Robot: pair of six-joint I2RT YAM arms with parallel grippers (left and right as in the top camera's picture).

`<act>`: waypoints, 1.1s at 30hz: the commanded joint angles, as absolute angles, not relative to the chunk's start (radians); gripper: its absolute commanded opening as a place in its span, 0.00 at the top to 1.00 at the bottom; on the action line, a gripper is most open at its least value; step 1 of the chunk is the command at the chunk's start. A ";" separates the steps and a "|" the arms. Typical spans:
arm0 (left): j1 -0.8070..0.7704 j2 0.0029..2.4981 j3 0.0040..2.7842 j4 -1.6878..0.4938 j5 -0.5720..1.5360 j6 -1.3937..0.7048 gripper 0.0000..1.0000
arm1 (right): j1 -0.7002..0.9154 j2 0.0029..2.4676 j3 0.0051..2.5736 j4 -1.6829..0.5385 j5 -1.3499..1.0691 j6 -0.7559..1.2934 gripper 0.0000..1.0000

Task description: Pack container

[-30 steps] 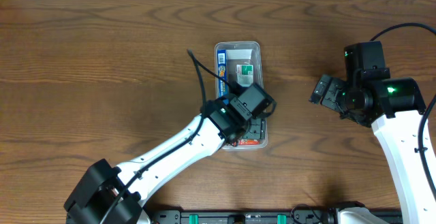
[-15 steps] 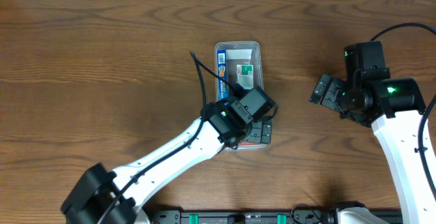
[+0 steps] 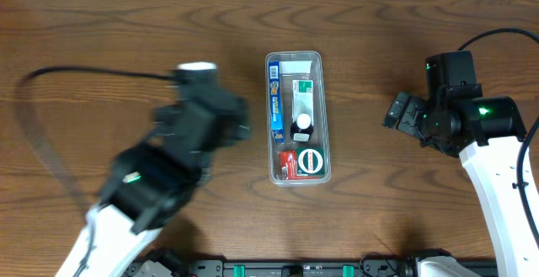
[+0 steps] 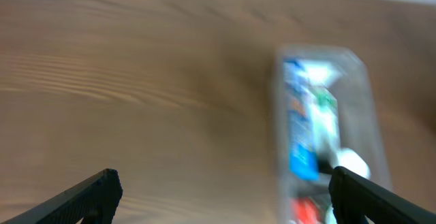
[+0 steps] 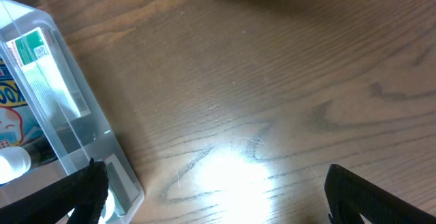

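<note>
The container (image 3: pixel 324 109) lies lengthwise on the wooden worktop (image 3: pixel 126 24), with its white-label end farthest from the robot. Inside it, a narrow blue box (image 3: pixel 274 100) runs along the left wall. A green-and-white pack (image 3: pixel 302 90) lies just beside the box, against the right wall. A white round cap (image 3: pixel 303 122) sits about the middle of the container. At the end opposite the label are a red item (image 3: pixel 288 164) and a round green-and-white lid (image 3: pixel 311 157), side by side and touching or nearly so.

The left arm (image 3: pixel 160 180) is to the left of the container, apart from it and heavily blurred. In the left wrist view the left gripper (image 4: pixel 225 178) has its jaws wide apart with mostly bare worktop between them. The container shows there blurred, reaching into the right side of the gap.

The right gripper (image 3: pixel 397 113) hangs to the right of the container, well apart from it, at about the level of the white cap. In the right wrist view its jaws are spread and hold nothing. Worktop with a bright glare patch lies between them, and a corner of the container sits at the left jaw's side.
</note>
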State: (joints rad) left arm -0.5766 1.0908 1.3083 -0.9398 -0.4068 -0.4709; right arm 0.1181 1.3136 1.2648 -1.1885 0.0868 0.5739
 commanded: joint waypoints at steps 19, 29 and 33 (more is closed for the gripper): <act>-0.184 1.176 1.313 -0.949 -0.397 -0.207 0.02 | 0.110 1.307 1.266 -1.190 0.101 0.587 0.01; -0.184 1.242 1.313 -0.950 -0.397 -0.207 0.02 | 0.111 1.307 1.266 -1.190 0.101 0.587 0.01; -0.184 1.255 1.313 -0.950 -0.397 -0.207 0.02 | 0.111 1.304 1.265 -1.190 0.101 0.587 0.01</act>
